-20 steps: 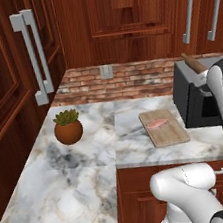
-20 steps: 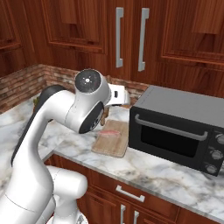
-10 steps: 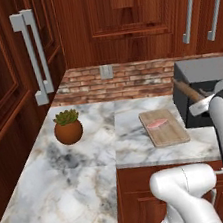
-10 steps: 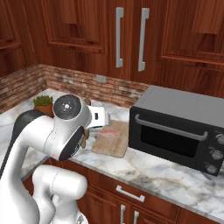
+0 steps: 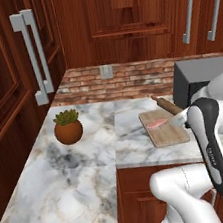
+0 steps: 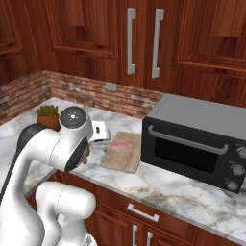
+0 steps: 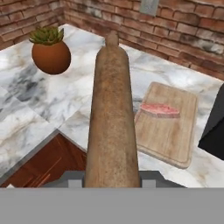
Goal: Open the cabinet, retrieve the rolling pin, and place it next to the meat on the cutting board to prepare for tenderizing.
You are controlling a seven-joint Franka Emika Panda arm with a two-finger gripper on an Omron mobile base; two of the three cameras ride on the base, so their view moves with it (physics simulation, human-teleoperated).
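- Lowered since the earlier frames: the arm's elbow joint drops from level with the brick backsplash to in front of the countertop in the right base view, and the whole arm folds down toward the cutting board (image 6: 123,153).
- Rolling pin (image 7: 112,120) comes down with it; in the left base view its far end (image 5: 165,104) now pokes out over the back edge of the board, where before it showed higher, against the microwave (image 6: 199,142).
- Hand (image 7: 112,183): clamped narrow around the pin's near end, fingers (image 7: 75,176) pressed against its sides. Pin runs straight away from the camera, far knob pointing at the brick backsplash (image 7: 183,33).
- Pin is carried, not resting; it looks tilted, far end up.
- Meat (image 7: 160,110) lies flat on the board, toward its back half, just right of the pin in the hand view.
- Potted succulent (image 5: 68,126) stands well apart to the left.
- Cabinet (image 5: 9,93): bar-handled doors look shut in the left base view.
- Judgement: retrieval is finished, transport nearly so. Remaining: lower the pin onto bare board beside the meat, then release.
- Risk: a round pin may roll off the thin board.
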